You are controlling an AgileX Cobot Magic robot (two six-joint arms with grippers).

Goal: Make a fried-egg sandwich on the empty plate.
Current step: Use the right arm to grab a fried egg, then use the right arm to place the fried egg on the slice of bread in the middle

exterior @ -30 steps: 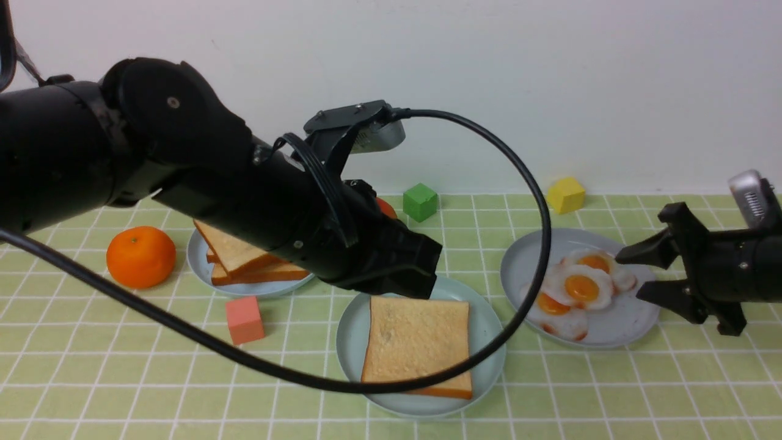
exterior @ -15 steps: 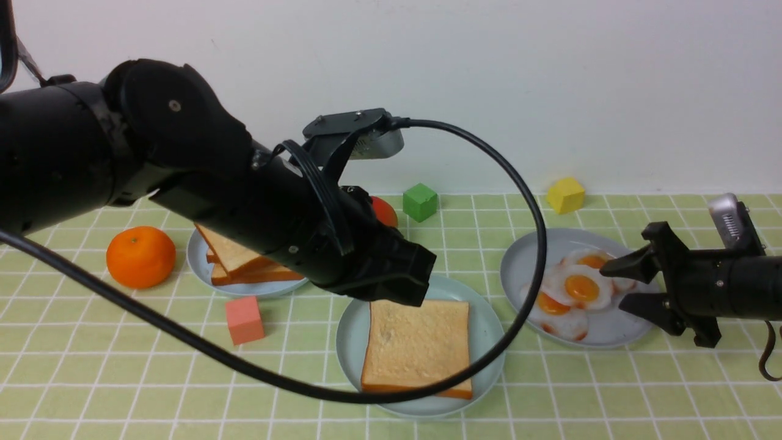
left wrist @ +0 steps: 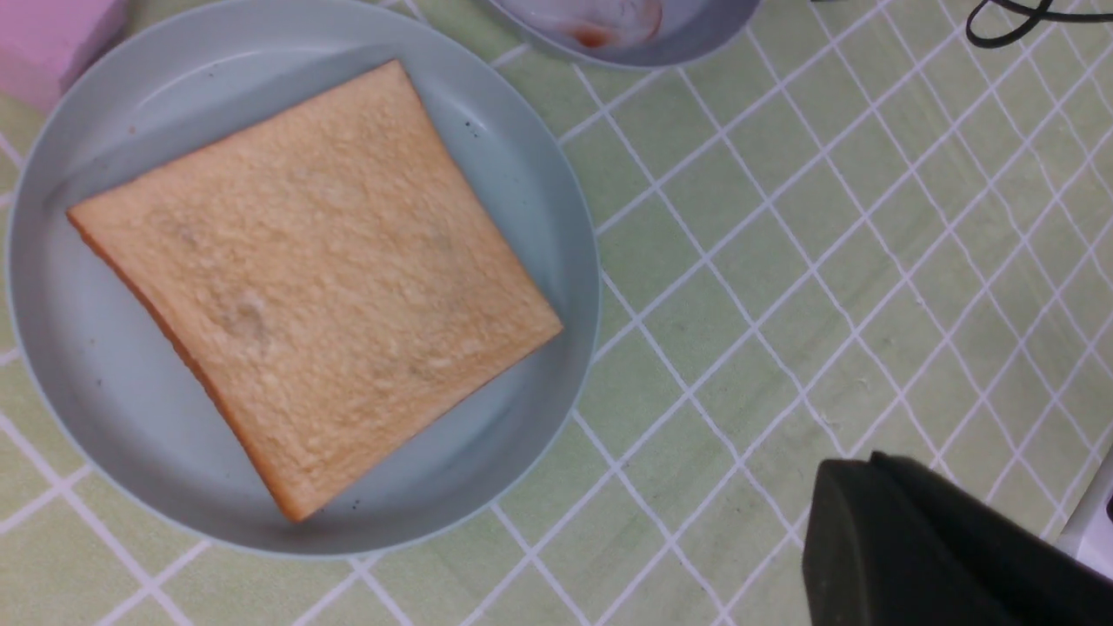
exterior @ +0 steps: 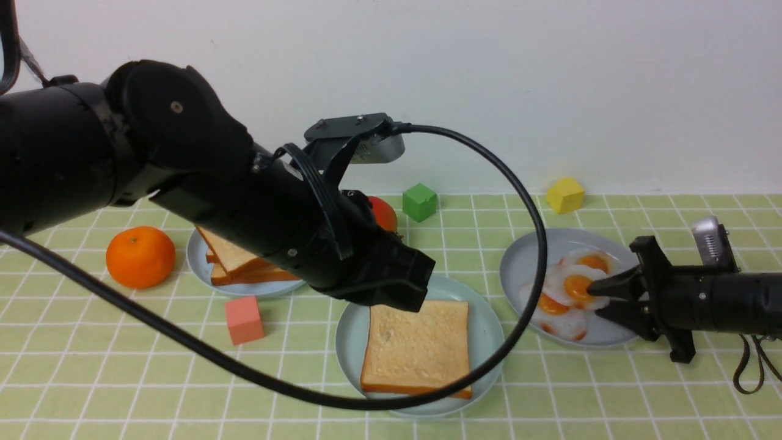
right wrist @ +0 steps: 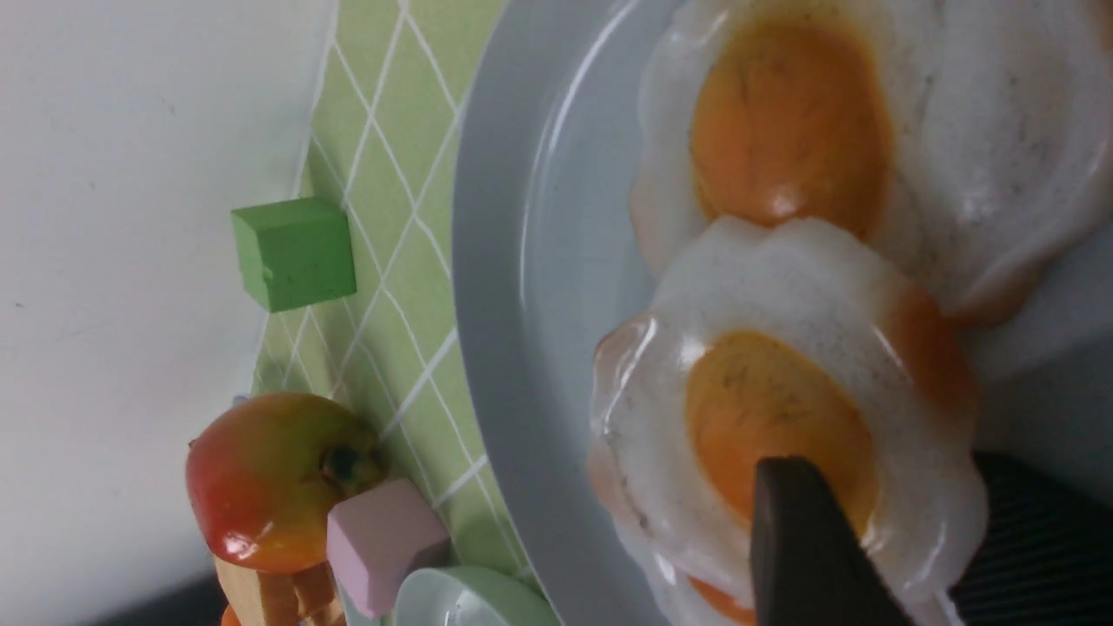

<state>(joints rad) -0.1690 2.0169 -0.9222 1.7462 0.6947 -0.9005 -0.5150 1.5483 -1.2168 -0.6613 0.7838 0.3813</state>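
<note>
At the bench's near edge, dead centre, sits the teal plate [exterior: 349,342] with one toast [exterior: 418,345] lying flat on it, crust square to the rim, nothing on top. At 9 o'clock from the plate, just beside it, stands a pink cube [exterior: 244,319]. Over the plate's 12 o'clock rim hangs the left hand [exterior: 408,292], clear of the toast, its jaws together and holding nothing; its thick black arm runs off toward 10 o'clock, and a black cable [exterior: 530,208] loops from the wrist camera around and down in front of the plate. At 3 o'clock from the teal plate, near it, lies a grey-blue egg plate [exterior: 519,260] carrying three overlapping fried eggs. The right hand [exterior: 595,298] reaches in low from the 3 o'clock side, level with the bench, one jaw above and one below the rim of the top egg [exterior: 571,284]; the jaws stand a narrow gap apart, and I cannot tell whether they pinch the egg. The right wrist view shows one dark finger reaching over the edge of the yolk. At 10 o'clock from the teal plate a second grey-blue plate [exterior: 197,260] holds stacked toast slices [exterior: 235,260], partly hidden by the left arm, and an orange [exterior: 140,256] rests just beyond that plate at 9 o'clock. Farther back, near the wall, a red apple [exterior: 383,214] peeks out behind the left arm at 12 o'clock, a green cube [exterior: 420,202] stands just beside it, and a yellow cube [exterior: 566,195] sits at 1 o'clock behind the egg plate.
</note>
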